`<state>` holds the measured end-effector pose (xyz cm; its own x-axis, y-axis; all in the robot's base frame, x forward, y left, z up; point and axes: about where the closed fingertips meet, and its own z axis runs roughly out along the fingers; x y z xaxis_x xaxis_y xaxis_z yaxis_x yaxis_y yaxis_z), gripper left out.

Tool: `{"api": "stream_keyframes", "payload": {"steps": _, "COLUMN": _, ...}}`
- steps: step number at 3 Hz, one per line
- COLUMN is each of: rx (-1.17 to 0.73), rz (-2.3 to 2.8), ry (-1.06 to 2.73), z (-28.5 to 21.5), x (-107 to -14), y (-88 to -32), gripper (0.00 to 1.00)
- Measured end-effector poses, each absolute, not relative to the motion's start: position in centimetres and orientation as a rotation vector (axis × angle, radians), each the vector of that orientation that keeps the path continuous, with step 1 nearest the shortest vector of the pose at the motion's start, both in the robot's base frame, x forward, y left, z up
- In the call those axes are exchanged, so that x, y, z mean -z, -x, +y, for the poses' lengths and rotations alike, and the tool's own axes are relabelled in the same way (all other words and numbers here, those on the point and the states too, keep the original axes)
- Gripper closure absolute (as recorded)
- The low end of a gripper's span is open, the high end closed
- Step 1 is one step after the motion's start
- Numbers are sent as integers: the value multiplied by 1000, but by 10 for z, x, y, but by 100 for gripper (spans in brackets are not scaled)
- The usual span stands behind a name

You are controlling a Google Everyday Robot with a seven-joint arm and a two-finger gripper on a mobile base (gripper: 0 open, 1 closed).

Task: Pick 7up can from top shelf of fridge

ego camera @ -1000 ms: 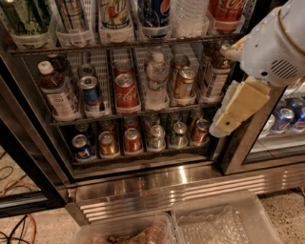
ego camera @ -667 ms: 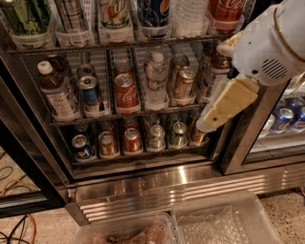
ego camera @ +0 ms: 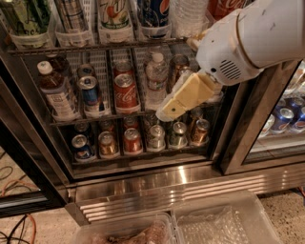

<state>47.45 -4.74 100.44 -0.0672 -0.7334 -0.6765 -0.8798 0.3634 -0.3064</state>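
The 7up can stands on the top shelf of the fridge, at the upper edge of the camera view, with its top cut off. It sits between a checked can on its left and a dark blue Pepsi can on its right. My gripper is a cream-coloured piece hanging from the white arm. It is in front of the middle rack, below and to the right of the 7up can, well apart from it and holding nothing.
The middle rack holds bottles, a Pepsi can and a Coca-Cola can. The lower rack holds several small cans. A red can stands at the top right. Clear plastic bins lie on the floor below. Blue cans show behind the right door.
My arm has moved left and my gripper has swung left with it, from the fridge's right post to in front of the middle rack.
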Motion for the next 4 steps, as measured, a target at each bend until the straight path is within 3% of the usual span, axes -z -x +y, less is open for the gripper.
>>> {"api": "stream_keyframes", "payload": {"steps": 1, "rx": -276, "rz": 1775, "ry": 1479, "z": 4, "x": -1004, "y": -472, "gripper": 0}}
{"api": "stream_keyframes", "payload": {"steps": 4, "rx": -294, "rz": 1750, "ry": 1368, "z": 18, "x": -1013, "y": -478, "gripper": 0}}
